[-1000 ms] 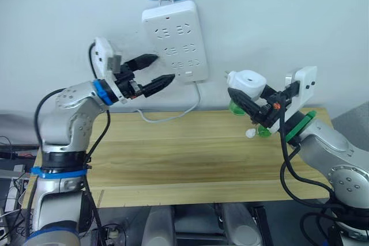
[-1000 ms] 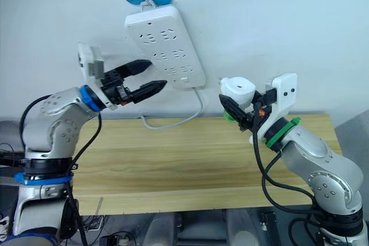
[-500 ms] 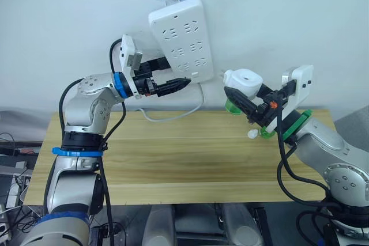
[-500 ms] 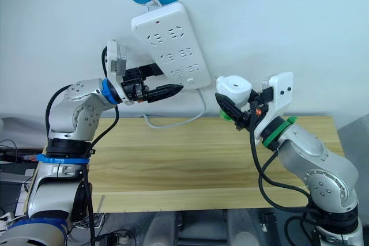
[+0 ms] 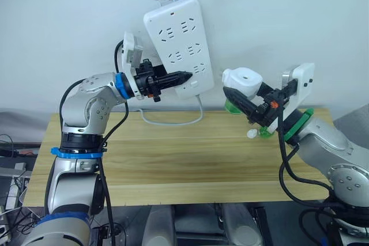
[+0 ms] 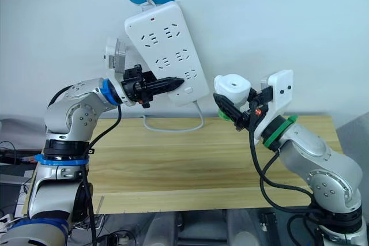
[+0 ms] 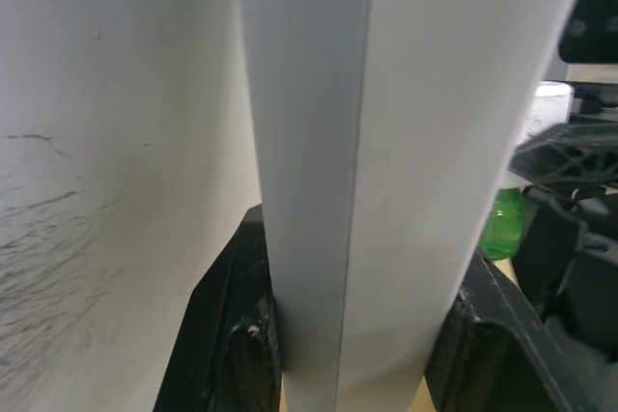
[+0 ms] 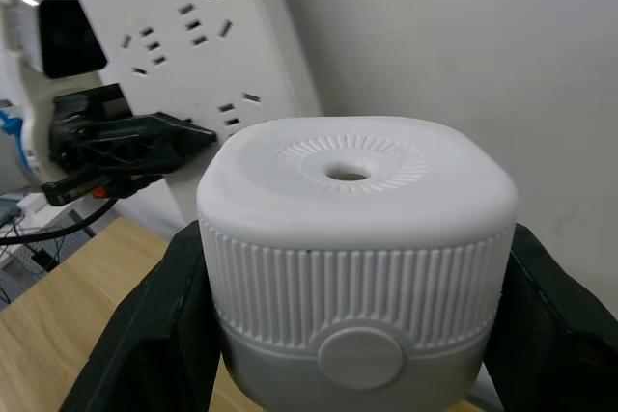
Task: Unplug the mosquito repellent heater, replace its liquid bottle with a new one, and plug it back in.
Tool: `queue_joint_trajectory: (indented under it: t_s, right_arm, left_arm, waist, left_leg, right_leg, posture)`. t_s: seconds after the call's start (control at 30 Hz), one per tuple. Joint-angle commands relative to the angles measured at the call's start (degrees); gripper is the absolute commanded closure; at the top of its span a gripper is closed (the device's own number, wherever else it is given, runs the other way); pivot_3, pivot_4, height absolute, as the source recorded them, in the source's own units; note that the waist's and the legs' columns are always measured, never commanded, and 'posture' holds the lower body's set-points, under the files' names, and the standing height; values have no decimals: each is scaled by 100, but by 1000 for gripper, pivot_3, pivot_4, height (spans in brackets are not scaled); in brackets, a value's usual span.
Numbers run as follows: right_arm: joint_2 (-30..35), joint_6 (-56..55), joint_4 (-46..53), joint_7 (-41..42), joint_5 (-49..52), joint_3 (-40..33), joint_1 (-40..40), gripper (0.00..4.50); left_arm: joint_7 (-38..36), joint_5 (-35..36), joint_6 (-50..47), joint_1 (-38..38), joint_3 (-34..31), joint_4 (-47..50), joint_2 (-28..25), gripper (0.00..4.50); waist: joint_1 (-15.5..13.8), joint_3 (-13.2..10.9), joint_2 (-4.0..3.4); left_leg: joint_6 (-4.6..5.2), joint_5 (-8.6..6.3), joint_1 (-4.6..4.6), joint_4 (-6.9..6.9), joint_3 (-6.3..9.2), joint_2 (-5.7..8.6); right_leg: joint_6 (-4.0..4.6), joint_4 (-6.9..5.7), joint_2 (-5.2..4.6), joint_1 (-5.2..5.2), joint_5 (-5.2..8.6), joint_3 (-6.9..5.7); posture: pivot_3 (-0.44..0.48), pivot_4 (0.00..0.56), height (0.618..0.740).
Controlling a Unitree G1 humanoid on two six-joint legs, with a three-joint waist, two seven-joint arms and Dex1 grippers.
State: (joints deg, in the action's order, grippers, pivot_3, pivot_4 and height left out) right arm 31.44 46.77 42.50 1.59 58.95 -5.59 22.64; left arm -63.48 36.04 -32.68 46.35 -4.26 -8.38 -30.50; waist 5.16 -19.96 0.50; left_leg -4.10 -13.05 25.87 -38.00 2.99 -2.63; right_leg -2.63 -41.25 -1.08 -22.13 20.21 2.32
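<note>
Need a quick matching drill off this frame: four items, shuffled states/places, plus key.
Items
1. mosquito repellent heater
2. power strip
3. left pincer
4. green bottle

States
A. fitted under the white heater
B. hangs tilted on the wall
C. clamped on the strip's edge
D. held in the right pincer, above the table

Pairs: 1-D, 2-B, 3-C, 4-A

Both arms are silver-grey with rounded, screw-dotted joint housings and looping black cables; the left arm wears blue bands, the right arm a green ring; white wrist camera blocks precede black-fingered pincers.
</note>
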Motion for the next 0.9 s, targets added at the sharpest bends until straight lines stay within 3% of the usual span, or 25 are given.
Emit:
queue_joint_trajectory:
  t_s: [0.03, 0.37, 0.9]
  right_arm:
    - [5, 43, 401, -1, 198, 113, 290, 1457]
    - [-509, 234, 149, -372, -346, 774, 921, 1457]
    - [-728, 643, 82, -548, -576, 840, 1115, 1457]
  left_arm:
    - [134, 84, -43, 60, -201, 56, -5, 3161]
    - [147, 66, -39, 21, -175, 152, 19, 3161]
    - [233, -7, 111, 22, -104, 338, 125, 3161]
  waist:
    - [0, 0, 0]
    - [7, 1, 2]
    - [13, 1, 2]
  left_leg:
    - [0, 0, -1, -4, 1, -1]
    - [-3, 3, -2, -14, 1, 0]
    - [-4, 3, -2, -14, 0, 0]
  right_leg:
    - [0, -3, 1, 0, 0, 0]
    - [0, -21, 0, -4, 0, 2]
    - [0, -24, 0, -7, 0, 3]
  posture:
    - [-156, 301, 740]
    - [-152, 294, 740]
    - [-159, 296, 740]
